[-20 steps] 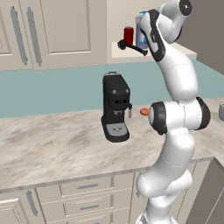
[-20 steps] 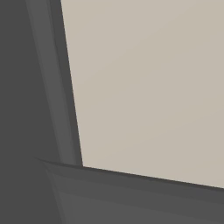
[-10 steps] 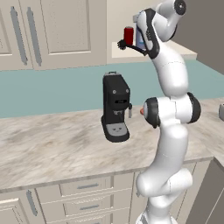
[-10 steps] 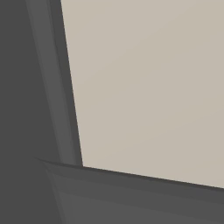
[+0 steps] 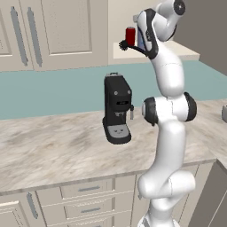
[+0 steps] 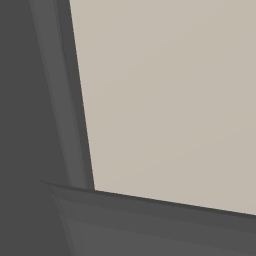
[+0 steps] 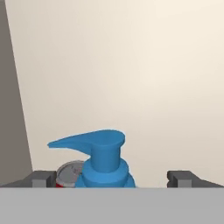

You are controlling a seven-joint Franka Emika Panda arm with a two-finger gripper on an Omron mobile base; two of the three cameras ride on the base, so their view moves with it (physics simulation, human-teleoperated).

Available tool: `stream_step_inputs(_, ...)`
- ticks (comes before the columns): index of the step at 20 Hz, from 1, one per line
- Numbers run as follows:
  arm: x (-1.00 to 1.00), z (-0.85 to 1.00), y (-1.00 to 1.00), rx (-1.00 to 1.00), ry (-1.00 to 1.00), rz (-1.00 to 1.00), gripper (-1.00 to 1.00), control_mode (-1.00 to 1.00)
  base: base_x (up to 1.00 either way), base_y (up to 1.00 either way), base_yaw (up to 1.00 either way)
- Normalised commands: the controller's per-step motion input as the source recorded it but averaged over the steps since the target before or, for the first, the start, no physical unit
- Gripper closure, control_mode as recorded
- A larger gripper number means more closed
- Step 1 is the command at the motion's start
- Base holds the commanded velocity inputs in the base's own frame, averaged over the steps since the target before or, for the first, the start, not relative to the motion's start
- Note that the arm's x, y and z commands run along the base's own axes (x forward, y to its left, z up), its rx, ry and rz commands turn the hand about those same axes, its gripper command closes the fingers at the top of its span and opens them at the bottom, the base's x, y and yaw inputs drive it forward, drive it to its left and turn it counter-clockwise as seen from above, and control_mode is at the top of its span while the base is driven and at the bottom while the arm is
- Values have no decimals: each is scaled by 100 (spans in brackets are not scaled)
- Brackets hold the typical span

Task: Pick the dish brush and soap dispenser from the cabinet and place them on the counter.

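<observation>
The cabinet (image 5: 117,17) stands open, its cream shelf (image 5: 177,52) above the counter (image 5: 53,150). On the shelf the black dish brush (image 5: 126,45) lies in front of a red can (image 5: 130,35). A blue sliver of the soap dispenser (image 5: 140,40) peeks out beside my arm. In the hand view its blue pump top (image 7: 103,153) rises close between my fingertips (image 7: 41,178). My gripper (image 7: 113,179) is open and straddles the pump without touching it. The bottle's body is hidden below the frame.
A black coffee machine (image 5: 117,108) stands on the counter under the shelf. The red can's top (image 7: 68,174) sits just left of the pump. Closed cabinet doors (image 5: 62,31) lie to the left, drawers (image 5: 88,195) below. A beige panel (image 6: 170,100) fills the right base camera's front.
My arm has swung a little to the left in the left base view, bringing the hand closer to the soap dispenser. The jaws have stayed open; the shelf's things have not moved.
</observation>
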Motion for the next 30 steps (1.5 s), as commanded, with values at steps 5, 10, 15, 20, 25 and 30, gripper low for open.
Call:
stream_step_inputs(5,29,0,0,0,0,1,-100,-100,0,0,0)
stream_step_inputs(10,15,2,-4,0,0,2,100,-100,0,0,0)
stream_step_inputs(15,-3,18,-9,0,-4,3,100,-100,0,0,0)
stream_step_inputs(20,-21,31,-7,0,-9,5,100,-100,0,0,0)
stream_step_inputs(25,-34,22,-1,0,-10,4,100,-100,0,0,0)
stream_step_inputs(30,-60,-7,0,0,-12,5,100,-100,0,0,0)
